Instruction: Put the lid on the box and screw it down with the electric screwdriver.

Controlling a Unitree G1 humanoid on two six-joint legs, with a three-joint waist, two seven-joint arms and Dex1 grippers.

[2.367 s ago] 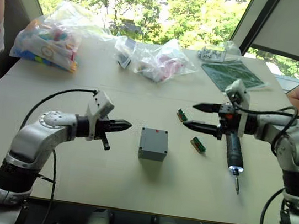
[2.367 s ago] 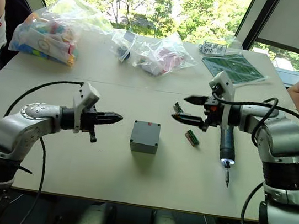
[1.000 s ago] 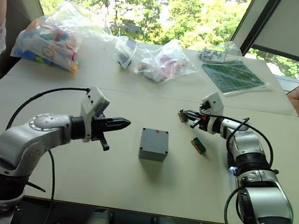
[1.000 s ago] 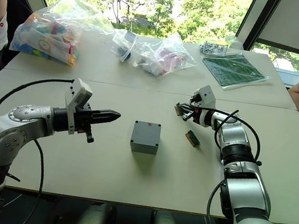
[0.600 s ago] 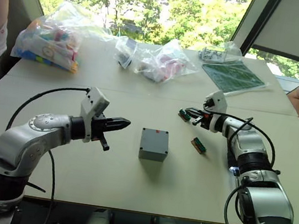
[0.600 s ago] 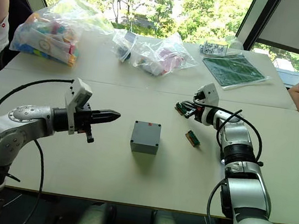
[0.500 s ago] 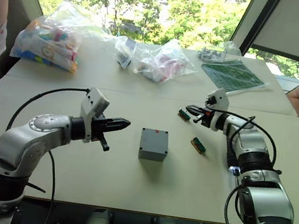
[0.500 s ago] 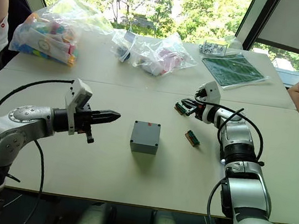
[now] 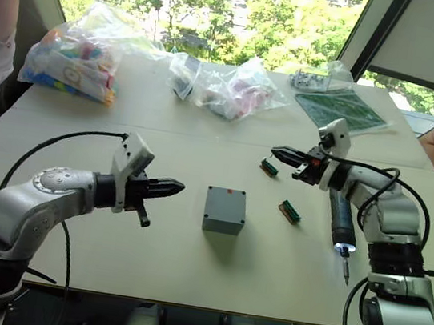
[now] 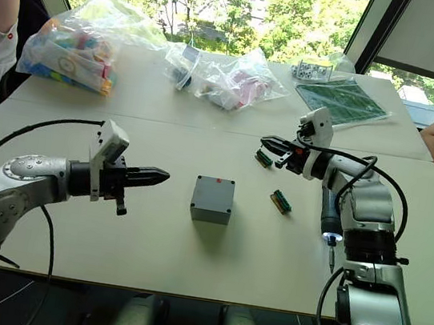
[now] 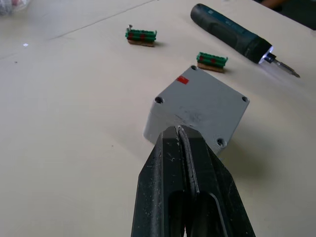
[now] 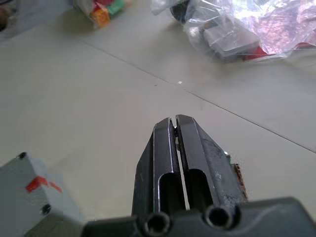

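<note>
The grey box stands in the middle of the table, a red mark at its far top edge. A flat grey face with a hole at each corner closes its top; it looks like the lid, though no seam shows. The electric screwdriver lies on the table to the right, its tip lit and pointing toward me. My left gripper hovers left of the box, aimed at it, shut and empty. Over the table right of and beyond the box, my right gripper is shut and empty too.
Two small green components lie between the box and the screwdriver. Clear bags of parts and a green board sit along the table's far side. People sit at the left and right edges.
My right arm has swung outward, uncovering the screwdriver, and its gripper has shifted slightly farther away. My left gripper has drawn back a little from the box.
</note>
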